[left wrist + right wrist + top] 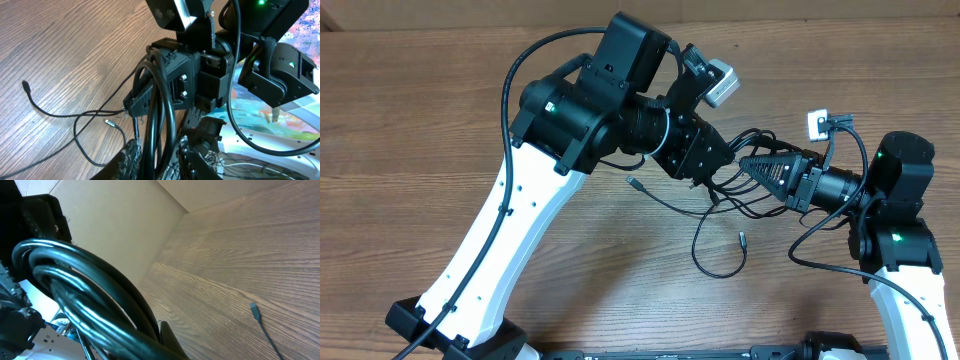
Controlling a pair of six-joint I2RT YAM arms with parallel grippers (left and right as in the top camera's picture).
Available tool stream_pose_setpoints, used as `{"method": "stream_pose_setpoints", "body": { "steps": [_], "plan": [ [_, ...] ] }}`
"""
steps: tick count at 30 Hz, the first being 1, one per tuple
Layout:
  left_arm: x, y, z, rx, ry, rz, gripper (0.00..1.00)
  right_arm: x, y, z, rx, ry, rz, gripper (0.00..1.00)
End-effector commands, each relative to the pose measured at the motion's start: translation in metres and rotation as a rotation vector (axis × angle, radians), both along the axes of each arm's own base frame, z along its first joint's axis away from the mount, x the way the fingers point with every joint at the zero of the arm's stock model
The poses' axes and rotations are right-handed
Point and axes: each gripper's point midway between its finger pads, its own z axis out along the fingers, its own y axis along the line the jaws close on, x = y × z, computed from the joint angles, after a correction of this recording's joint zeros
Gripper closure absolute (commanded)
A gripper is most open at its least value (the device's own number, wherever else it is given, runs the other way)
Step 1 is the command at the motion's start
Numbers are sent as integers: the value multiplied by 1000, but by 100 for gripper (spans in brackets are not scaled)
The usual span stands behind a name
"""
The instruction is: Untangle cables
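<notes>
- The cables [720, 205] lie on the wooden table [420, 100] just under the two grippers, partly lifted, partly loose on the wood.
- The left gripper [157, 150] has its fingers [131, 155] on both sides of a looped bundle [159, 120] and grasps it.
- The right gripper [745, 162] points at the left one, almost tip to tip. Its fingers are closed to a point, and thin strands come out from there.
- One plug end [633, 183] rests to the left of the grippers. Another plug [741, 238] rests nearer to the arm bases, beside a loose loop [705, 262].
- In the right wrist view the table's far edge meets a pale wall [115, 220], and one plug [254, 307] lies well apart from this edge.
</notes>
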Motion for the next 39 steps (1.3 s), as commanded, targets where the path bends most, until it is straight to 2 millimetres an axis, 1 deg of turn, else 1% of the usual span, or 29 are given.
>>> {"method": "stream_pose_setpoints", "body": {
  "steps": [1, 2, 3, 13, 14, 15, 16, 18, 20, 22, 25, 28, 31, 35, 37, 39],
  "plan": [
    [0, -4, 2, -7, -22, -20, 86, -1, 0, 4, -1, -23, 9, 96],
    [0, -4, 2, -7, -22, -20, 95, -1, 0, 4, -1, -22, 9, 97],
    [0, -4, 2, -7, -22, -20, 96, -1, 0, 4, -2, -23, 9, 96],
    [1, -4, 2, -4, -25, -17, 96, -1, 0, 4, -1, -22, 9, 96],
    [2, -3, 1, 2, -28, -11, 96, -1, 0, 4, -1, -22, 9, 93],
    [4, -2, 0, 12, -34, -1, 96, -1, 0, 4, -1, -21, 9, 86],
    [5, -1, -1, 17, -38, 3, 96, -1, 0, 3, -1, -19, 9, 75],
    [7, 0, -2, 26, -45, 13, 96, -1, 0, 2, -1, -10, 8, 48],
    [8, 0, -2, 29, -47, 17, 96, -2, 0, 1, 0, -4, 8, 32],
    [11, 1, -3, 37, -57, 29, 96, -2, 0, 1, 0, 0, 9, 21],
    [23, 8, -10, 93, -82, 97, 96, -3, 0, -1, 2, 12, 9, 16],
    [37, 18, -16, 156, -102, 187, 96, -5, 1, -5, 5, 47, 9, 15],
    [38, 18, -16, 157, -106, 189, 96, -8, 2, -4, 15, 51, 30, 16],
    [37, 18, -16, 158, -113, 181, 96, -15, 6, 4, 35, 16, 83, 18],
    [33, 15, -15, 147, -119, 153, 96, -18, 7, 8, 43, -5, 108, 19],
    [30, 12, -14, 141, -123, 132, 96, -18, 7, 8, 43, -5, 108, 19]
  ]
}}
